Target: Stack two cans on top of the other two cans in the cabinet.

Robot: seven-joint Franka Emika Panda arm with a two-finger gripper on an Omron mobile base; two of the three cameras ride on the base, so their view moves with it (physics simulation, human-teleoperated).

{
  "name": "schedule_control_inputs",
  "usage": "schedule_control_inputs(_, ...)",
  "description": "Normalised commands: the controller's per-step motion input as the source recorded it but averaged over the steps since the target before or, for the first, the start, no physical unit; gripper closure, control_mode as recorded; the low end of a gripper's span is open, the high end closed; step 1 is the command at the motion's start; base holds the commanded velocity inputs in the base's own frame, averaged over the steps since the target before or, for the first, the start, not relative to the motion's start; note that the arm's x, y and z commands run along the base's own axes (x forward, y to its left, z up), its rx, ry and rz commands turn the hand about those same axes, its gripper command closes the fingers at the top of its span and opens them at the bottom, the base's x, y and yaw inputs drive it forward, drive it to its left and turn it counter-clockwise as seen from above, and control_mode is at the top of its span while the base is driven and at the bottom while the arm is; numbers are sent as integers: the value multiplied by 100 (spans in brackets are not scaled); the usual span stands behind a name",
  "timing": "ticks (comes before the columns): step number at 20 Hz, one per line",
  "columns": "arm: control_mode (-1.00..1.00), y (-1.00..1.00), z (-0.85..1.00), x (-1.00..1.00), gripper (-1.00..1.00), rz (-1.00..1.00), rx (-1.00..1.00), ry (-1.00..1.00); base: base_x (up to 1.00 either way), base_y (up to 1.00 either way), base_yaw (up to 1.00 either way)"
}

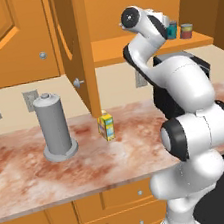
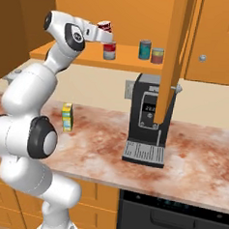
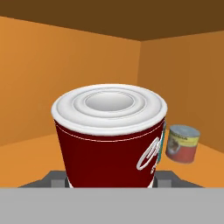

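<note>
I read the white arm as reaching up into the orange wooden wall cabinet [image 2: 67, 52], whose panelled door [image 2: 171, 57] stands swung open. The gripper [image 2: 103, 32] is clamped on the dark red cylindrical can with a white lid [image 2: 103, 26]; in the hand view this can [image 3: 111, 135] sits between the dark finger tips with its lid toward the camera. In the right base view its long axis leans slightly off vertical, top tipped toward the arm.

The held can hangs just above a second small can, grey with a red band [image 2: 109, 50], which stands upright on the cabinet shelf. I cannot tell whether the two touch. Further along the shelf, well apart from these, an upright teal blue can [image 2: 145, 49] stands just beside an upright yellow and red can with a grey lid [image 2: 158, 55]. From the left base view I see those two [image 1: 173, 29] and [image 1: 187, 30] past the arm's wrist.

Below, on the reddish marbled desk [image 1: 36, 170], stand a small yellow carton [image 1: 105, 126], a tall grey canister [image 1: 53, 126] and a black coffee machine [image 2: 146, 119].
</note>
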Motion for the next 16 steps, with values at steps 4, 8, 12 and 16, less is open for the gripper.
schedule_control_inputs(4, -100, -3, 0, 18, 100, 0, 0, 2, 0, 0, 0)
schedule_control_inputs(8, -100, -1, 0, 6, 100, 0, 0, 0, 0, 0, 0)
schedule_control_inputs(12, -100, 0, 8, 8, 100, 0, 1, 0, 0, 0, 0)
schedule_control_inputs(16, -100, -1, 3, 15, 100, 0, 0, 0, 0, 0, 0)
